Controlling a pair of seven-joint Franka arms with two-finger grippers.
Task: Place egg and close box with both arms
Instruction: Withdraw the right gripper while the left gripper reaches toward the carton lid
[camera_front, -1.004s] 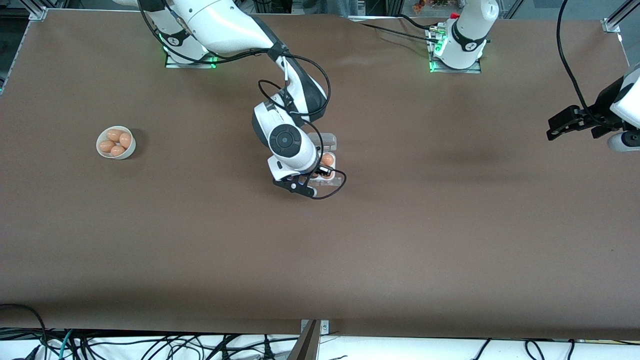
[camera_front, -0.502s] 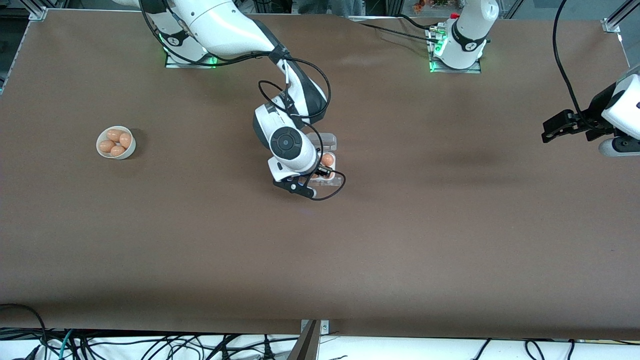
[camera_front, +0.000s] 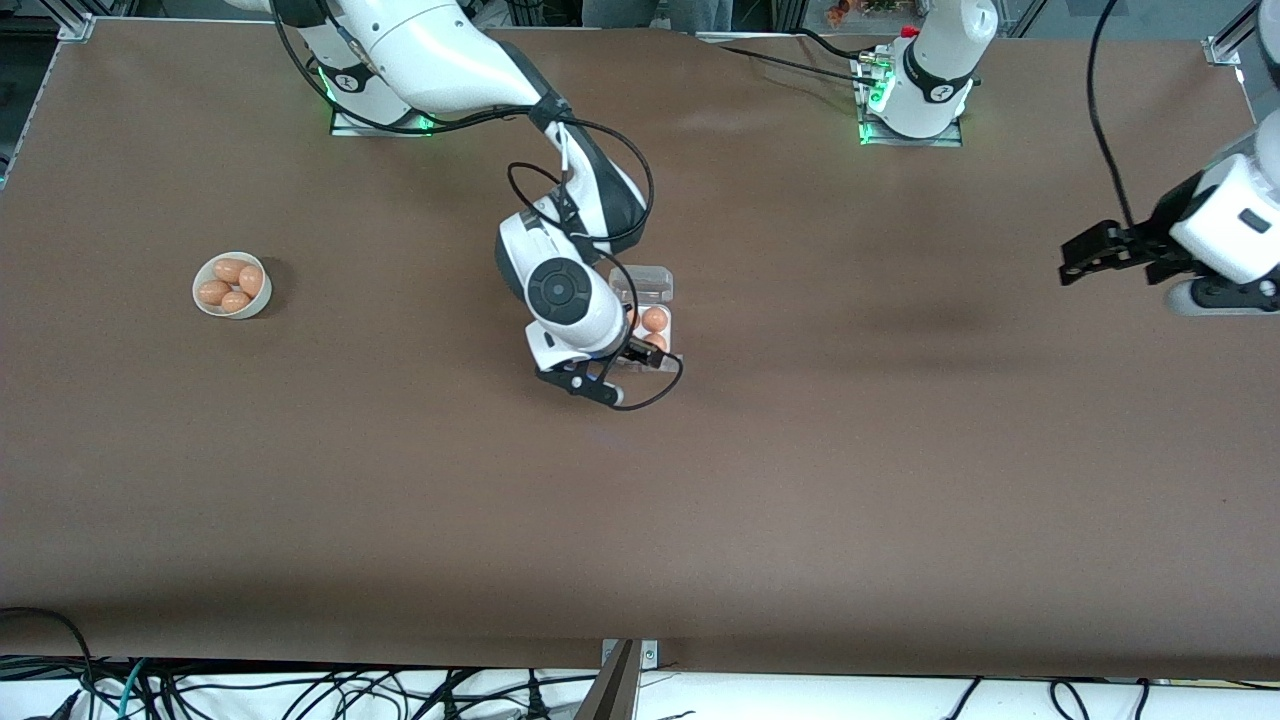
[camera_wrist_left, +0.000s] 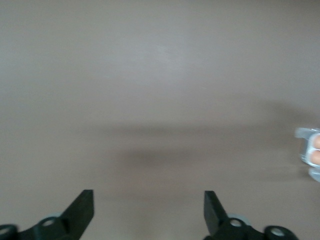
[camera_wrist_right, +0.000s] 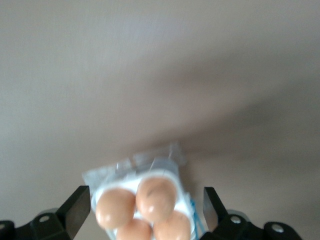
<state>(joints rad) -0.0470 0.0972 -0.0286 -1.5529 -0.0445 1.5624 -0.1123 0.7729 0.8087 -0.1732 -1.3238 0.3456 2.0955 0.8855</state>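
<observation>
right gripper (camera_wrist_right: 141, 210): spread wide, empty, over the box (camera_front: 650, 315).
box: mid-table, lid open, four eggs (camera_wrist_right: 155, 197) seated.
left gripper (camera_wrist_left: 148, 210): spread, over bare table (camera_front: 900, 450) at its own end.
step: egg placed; lid closing next, needs both arms at the box.

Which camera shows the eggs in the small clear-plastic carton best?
The right wrist view: the clear-plastic egg carton sits close beneath, four brown eggs visible. The front view shows it small, partly hidden by the right arm. The left wrist view catches only its edge.
</observation>
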